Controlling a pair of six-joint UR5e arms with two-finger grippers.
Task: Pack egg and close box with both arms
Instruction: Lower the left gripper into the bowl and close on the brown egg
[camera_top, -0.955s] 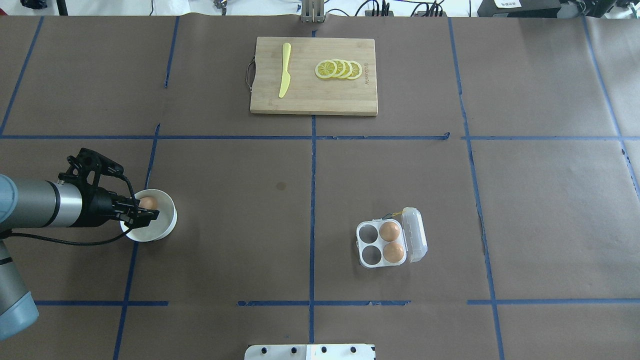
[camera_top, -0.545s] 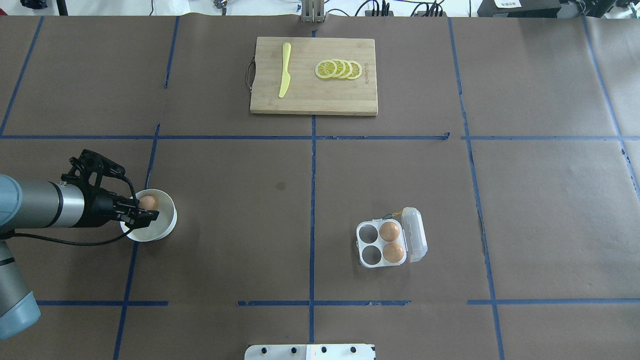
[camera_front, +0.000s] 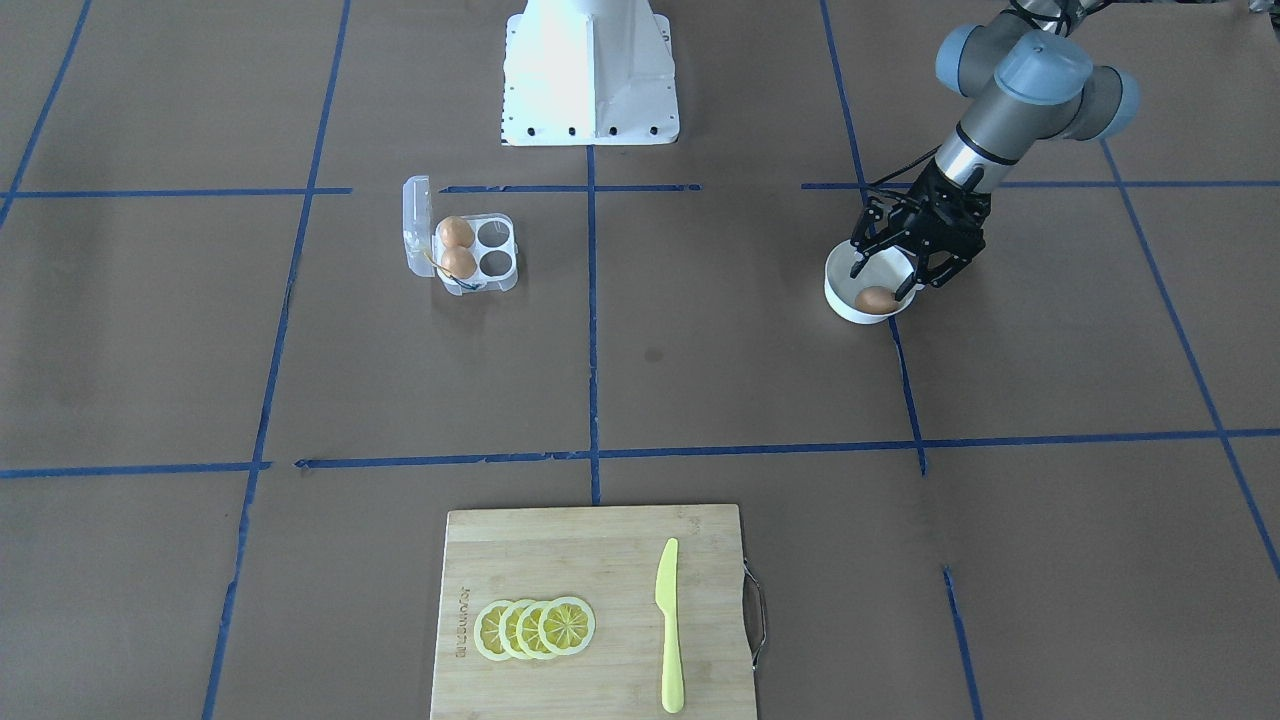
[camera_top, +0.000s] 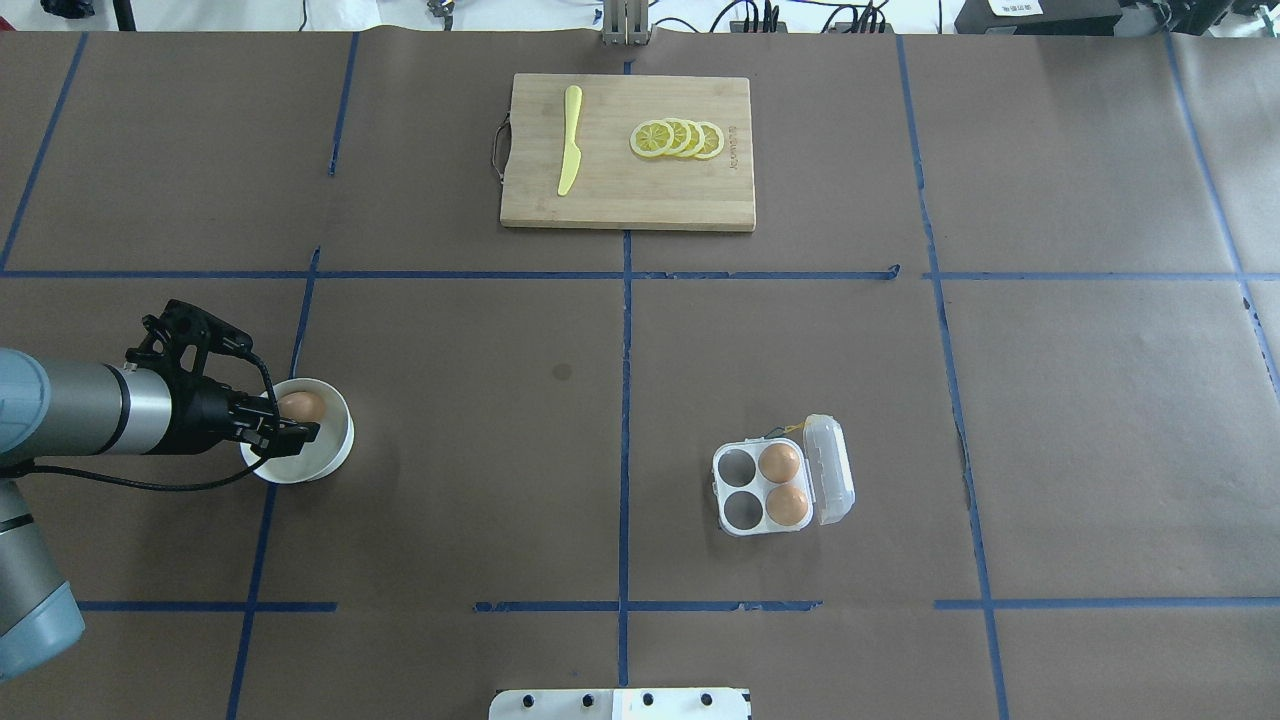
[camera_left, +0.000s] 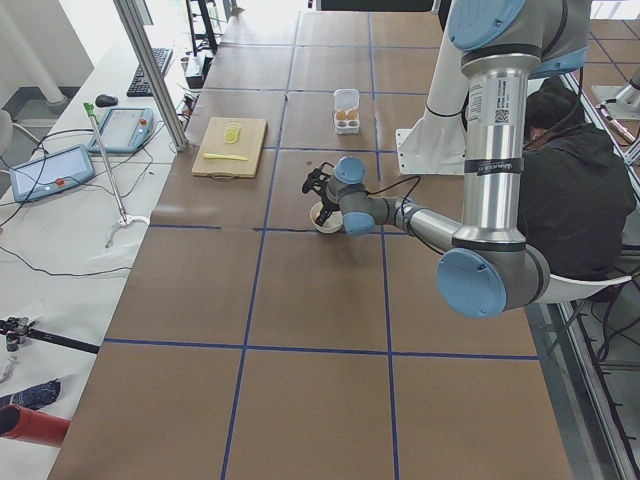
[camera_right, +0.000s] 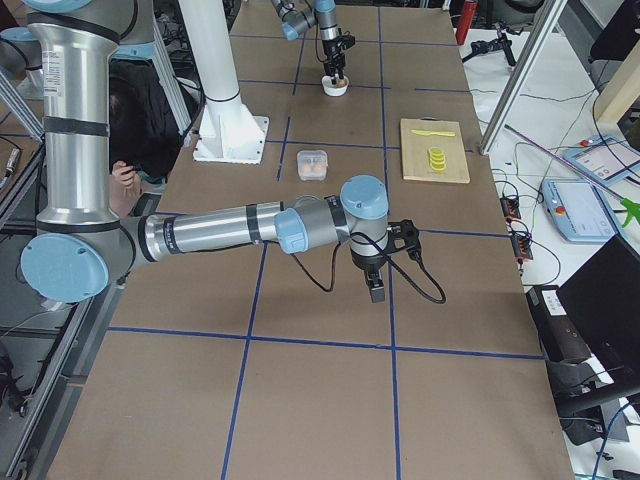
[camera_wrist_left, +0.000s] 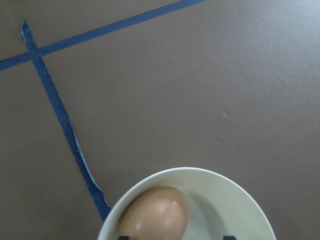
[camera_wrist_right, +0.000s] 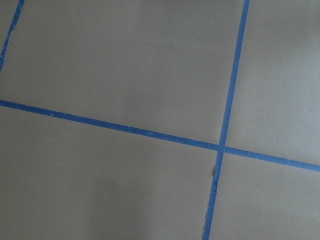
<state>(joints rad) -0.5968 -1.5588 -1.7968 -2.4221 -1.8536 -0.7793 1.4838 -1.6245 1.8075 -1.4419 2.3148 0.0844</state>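
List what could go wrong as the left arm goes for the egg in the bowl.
1. In the left wrist view the egg lies off-centre, toward one side of the open left end effector; closing might roll it aside instead of gripping it.
2. The end effector reaches inside the white bowl; it could catch the rim and tip it.
3. The egg box sits far from the bowl, so a weak grip may drop the egg on the way.
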